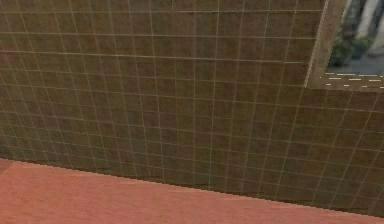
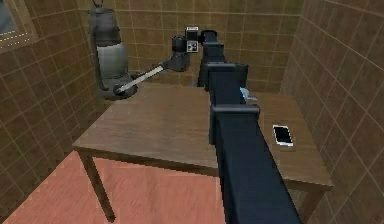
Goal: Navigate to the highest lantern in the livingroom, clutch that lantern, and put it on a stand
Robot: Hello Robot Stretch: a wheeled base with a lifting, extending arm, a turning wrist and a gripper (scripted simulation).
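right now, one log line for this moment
facing: tiled wall | arm: out over table | gripper: holding grey lantern | on table: phone

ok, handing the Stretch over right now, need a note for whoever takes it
The gripper is at the far end of the arm stretched over the wooden table, reaching to the base of the grey lantern; it holds the lantern.
Lantern: upright in the air just off the table's far left corner in the arm side view.
Done: drive up, arm out to the lantern.
Left: find a stand, set the lantern there.
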